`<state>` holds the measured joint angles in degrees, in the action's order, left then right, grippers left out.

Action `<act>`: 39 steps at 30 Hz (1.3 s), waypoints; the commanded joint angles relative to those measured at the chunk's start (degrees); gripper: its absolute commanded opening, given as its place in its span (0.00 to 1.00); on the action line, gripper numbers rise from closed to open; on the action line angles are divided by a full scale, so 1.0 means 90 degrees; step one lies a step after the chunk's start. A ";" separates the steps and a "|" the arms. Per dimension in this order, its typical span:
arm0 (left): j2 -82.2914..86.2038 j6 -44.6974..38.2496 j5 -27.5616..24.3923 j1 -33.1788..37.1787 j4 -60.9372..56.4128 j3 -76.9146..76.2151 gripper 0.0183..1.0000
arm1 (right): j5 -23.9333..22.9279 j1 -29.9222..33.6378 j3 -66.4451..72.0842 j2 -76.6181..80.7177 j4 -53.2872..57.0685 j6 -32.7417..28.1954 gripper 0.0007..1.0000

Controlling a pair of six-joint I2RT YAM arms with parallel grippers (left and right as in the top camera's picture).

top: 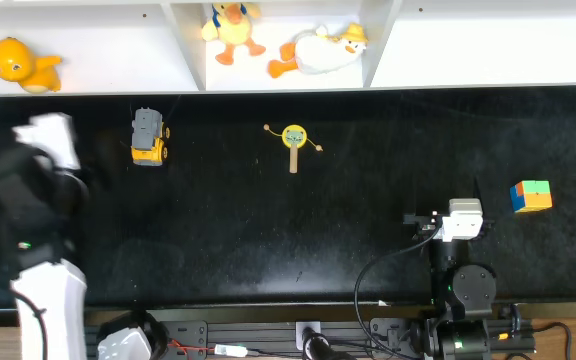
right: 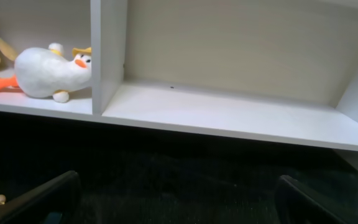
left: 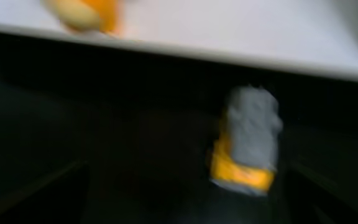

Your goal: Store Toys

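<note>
**Three toys on the table, three on the shelf**

A black table (top: 268, 230) fills the scene from above, with a white shelf (top: 468, 60) running along its far edge, split by upright dividers into compartments.

The left arm (top: 38, 230) stands at the table's left side. Its left gripper (left: 185, 168) hangs over the dark surface with its jaws spread wide and holding nothing. The right arm (top: 463, 290) stands low on the right. The right gripper (right: 178, 186) faces the shelf, its jaws likewise parted and bare.

In the middle compartment a white goose plush (top: 318, 50) with orange feet and a small yellow hat lies on its side, close to the right-hand divider. A yellow duck plush (top: 232, 25) sits just beside it on the left. An orange duck (top: 23, 62) rests alone in the left compartment.

On the table, a toy truck (top: 149, 136), yellow with a grey back, sits near the shelf's front edge on the left. In the blurred left wrist view it lies just ahead of that arm's jaws, apart from them.

A rattle drum (top: 294, 138) on a short wooden handle lies in front of the middle compartment. A colour cube (top: 531, 196) sits on the right of the table, near the right arm.
</note>
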<state>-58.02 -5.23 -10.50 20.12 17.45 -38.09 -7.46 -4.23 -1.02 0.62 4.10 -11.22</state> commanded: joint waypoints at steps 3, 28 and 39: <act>-0.0192 0.0141 0.0733 -0.1472 -0.0083 0.0459 1.00 | 0.0044 -0.0029 0.0085 -0.0041 -0.0032 -0.0017 1.00; -0.3033 0.0260 0.1180 -0.1780 -0.2125 0.0051 0.65 | 0.0044 -0.0029 0.0085 -0.0041 -0.0034 -0.0017 1.00; -0.1989 0.0282 0.1183 -0.1780 -0.2234 0.0933 0.44 | 0.0044 -0.0029 0.0085 -0.0041 -0.0032 -0.0017 1.00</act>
<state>-81.19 -3.09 -0.56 4.21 -2.22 -33.28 -7.44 -4.23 -1.02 0.64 4.14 -11.22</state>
